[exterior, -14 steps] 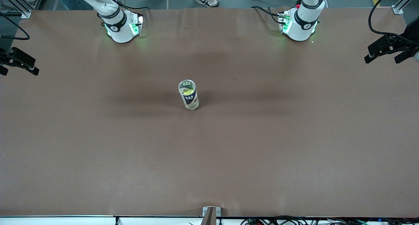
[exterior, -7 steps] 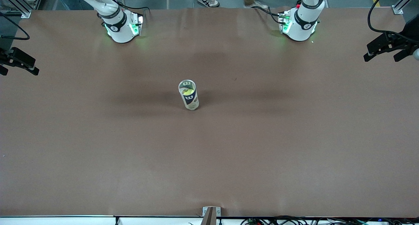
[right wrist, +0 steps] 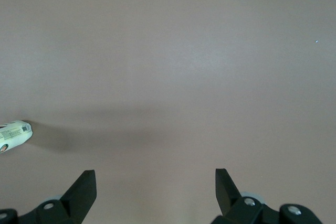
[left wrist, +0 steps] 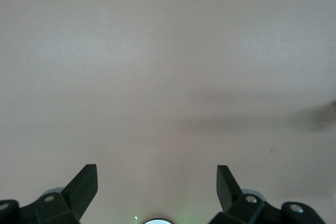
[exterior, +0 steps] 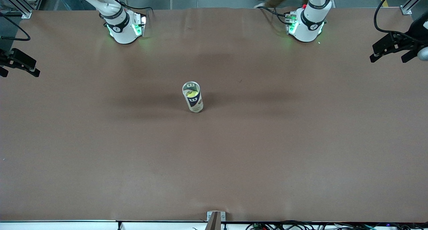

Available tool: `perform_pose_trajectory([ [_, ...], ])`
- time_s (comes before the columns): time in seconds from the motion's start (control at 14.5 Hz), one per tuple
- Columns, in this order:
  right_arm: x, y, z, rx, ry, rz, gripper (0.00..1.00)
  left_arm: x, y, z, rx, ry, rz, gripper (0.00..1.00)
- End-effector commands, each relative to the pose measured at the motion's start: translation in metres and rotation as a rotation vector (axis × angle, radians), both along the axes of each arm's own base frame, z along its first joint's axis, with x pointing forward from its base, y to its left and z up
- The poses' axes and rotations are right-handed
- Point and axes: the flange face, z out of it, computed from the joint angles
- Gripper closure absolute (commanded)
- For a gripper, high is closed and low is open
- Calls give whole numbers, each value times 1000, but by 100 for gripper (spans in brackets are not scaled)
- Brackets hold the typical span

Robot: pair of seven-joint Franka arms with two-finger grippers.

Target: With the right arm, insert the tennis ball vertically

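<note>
Front view: upright can (exterior: 193,101) mid-table, tennis ball (exterior: 192,94) visible inside, likely seated. Right gripper (exterior: 18,66) empty, fingers spread wide, over table edge at right arm's end. Left gripper (exterior: 391,49) likewise wide, empty, waiting. Best now: avoid bumping can.

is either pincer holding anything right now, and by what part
Nothing is held. The left pincer and right pincer are both open over bare table. The tennis ball sits inside the upright can.
</note>
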Motion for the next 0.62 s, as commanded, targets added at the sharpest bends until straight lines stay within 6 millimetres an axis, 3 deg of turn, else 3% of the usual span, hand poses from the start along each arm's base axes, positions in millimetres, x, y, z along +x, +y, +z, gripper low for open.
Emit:
perform_pose_trajectory([
  [0.0, -1, -1, 3, 17, 0, -2, 0, -9, -8, 5, 24, -11, -36, 0],
  [0.55, -1, -1, 3, 17, 0, -2, 0, -10, -5, 6, 62, -14, -14, 0],
])
